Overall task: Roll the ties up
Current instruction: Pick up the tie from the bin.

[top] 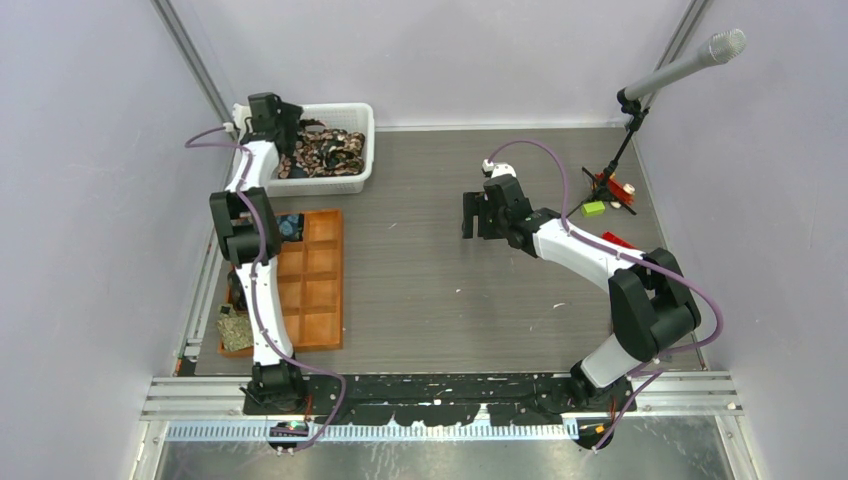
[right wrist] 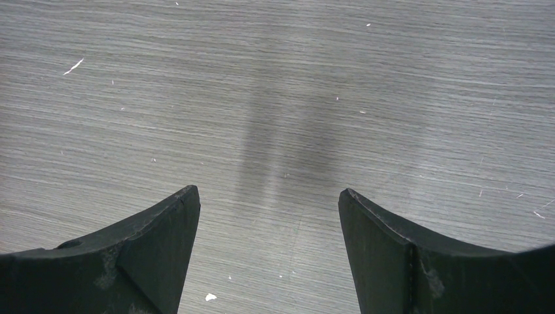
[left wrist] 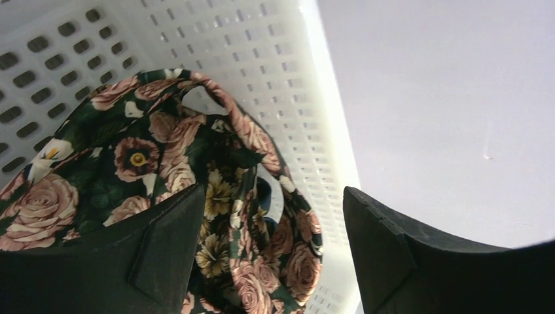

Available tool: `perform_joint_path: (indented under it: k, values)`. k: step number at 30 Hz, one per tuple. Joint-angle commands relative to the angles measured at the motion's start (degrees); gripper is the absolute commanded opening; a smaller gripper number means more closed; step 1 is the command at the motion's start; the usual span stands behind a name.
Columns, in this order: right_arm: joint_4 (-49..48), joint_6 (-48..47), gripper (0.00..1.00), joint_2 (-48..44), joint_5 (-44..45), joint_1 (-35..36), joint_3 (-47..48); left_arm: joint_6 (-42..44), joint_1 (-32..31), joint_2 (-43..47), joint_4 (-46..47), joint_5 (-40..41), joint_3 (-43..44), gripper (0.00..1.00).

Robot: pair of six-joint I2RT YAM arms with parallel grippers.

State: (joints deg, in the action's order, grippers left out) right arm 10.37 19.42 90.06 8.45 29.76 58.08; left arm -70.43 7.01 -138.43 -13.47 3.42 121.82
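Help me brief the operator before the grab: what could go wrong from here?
The floral ties lie tangled in the basket, so the open left gripper may lift several loops at once. One finger sits by its mesh wall and could snag it. The open right gripper hovers far off, unable to steady the basket.

Ties (top: 325, 152) — black, pink-cream roses — tangled loose heap, lying inside white mesh basket (top: 350, 112)

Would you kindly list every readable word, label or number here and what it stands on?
None can be read. The basket, ties and orange tray show no lettering; any marking on the small lit module at the near edge is too small to tell.
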Motion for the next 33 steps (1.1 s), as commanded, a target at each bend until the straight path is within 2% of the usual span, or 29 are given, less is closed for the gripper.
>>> perform_joint_path:
  k: [1, 5, 19, 28, 33]
  values:
    - [-1.43, 0.05, 0.82, -1.12, 0.03, -0.15, 1.24, -1.20, 0.60, 4.05, 3.22, 1.75, 2.07, 0.79]
    - [-0.98, 0.09, 0.82, -0.55, -0.10, -0.14, 1.75, -1.58, 0.55, 3.81, 3.53, 2.95, 1.48, 0.80]
    - [-0.88, 0.08, 0.82, -0.34, -0.19, -0.14, 2.02, -3.66, 0.63, -8.02, 0.27, 1.93, 15.41, 0.75]
    - [-0.64, 0.09, 0.81, 0.02, -0.32, -0.14, 2.29, -4.20, 0.80, -3.06, 5.18, 1.16, 4.59, 0.75]
    - [-0.48, 0.00, 0.81, 0.25, -0.36, -0.15, 2.47, -4.20, 0.82, -0.16, 5.90, 1.57, 1.43, 0.75]
